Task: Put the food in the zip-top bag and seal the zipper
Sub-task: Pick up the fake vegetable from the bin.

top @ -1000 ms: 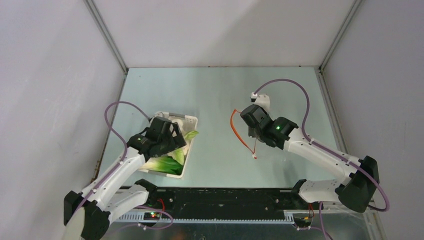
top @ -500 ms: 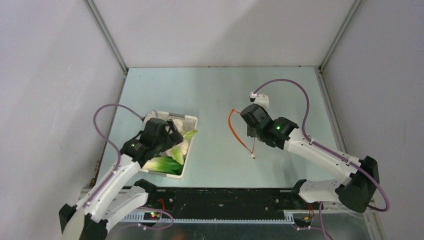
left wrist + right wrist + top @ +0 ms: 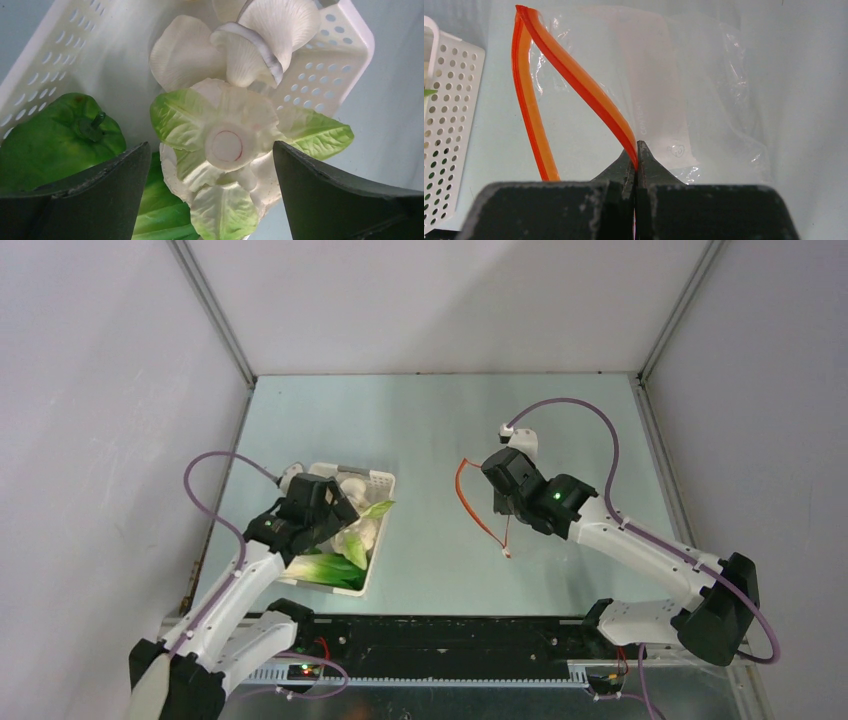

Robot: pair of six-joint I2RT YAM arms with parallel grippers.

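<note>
1. Left gripper (image 3: 210, 150) is hovering over the white perforated basket (image 3: 340, 55) with its jaws spread wide, gripping nothing.
2. Between its fingers, a cauliflower is presenting its cut base to the wrist camera. White mushrooms (image 3: 260, 40) are lying beyond it and a green pepper (image 3: 55, 130) is lying beside it, all inside the basket.
3. Right gripper (image 3: 637, 152) is pinching the red-orange zipper (image 3: 574, 80) with its jaws pressed tight together.
4. The zip-top bag (image 3: 694, 95) is resting on the table (image 3: 420, 420), to the right of the basket and not touching it.
5. The zipper's two halves are standing apart, so the bag's mouth is gaping.
</note>
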